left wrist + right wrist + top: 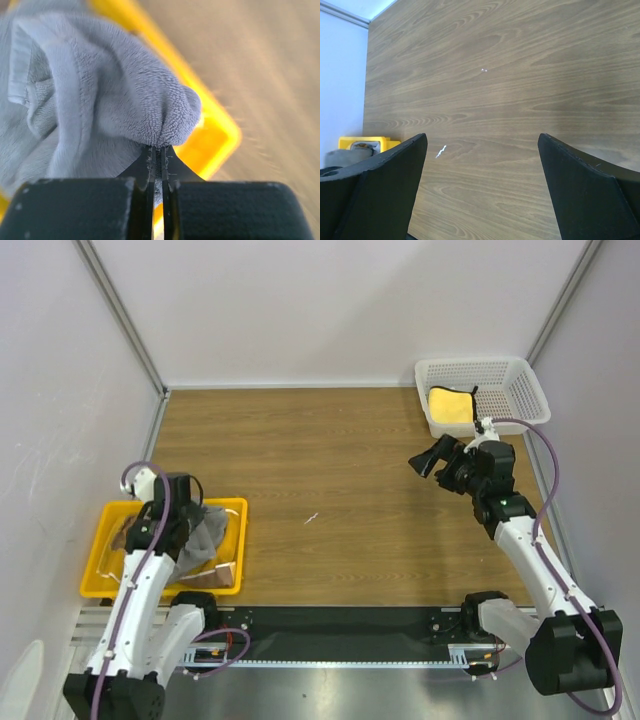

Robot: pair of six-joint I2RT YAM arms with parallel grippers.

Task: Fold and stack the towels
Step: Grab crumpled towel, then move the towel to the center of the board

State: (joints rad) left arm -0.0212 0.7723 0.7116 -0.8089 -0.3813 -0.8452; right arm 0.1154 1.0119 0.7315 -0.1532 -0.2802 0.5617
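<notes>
My left gripper [186,508] is shut on a fold of the grey towel [207,530] and holds it over the yellow tray [236,506]. In the left wrist view the fingers [150,160] pinch the grey towel [100,90], which bunches above the tips. A brown and orange cloth [216,573], probably the bear towel, lies in the tray's near corner, partly under the grey one. The plain yellow towel [450,407] lies in the white mesh basket [520,390]. My right gripper [430,458] is open and empty, above the table near the basket; it also shows in the right wrist view [482,145].
The tray sits at the table's near left and its corner shows in the left wrist view [220,135]. The basket stands in the far right corner. A small white scrap [312,518] lies mid-table. Walls close in on the left, back and right.
</notes>
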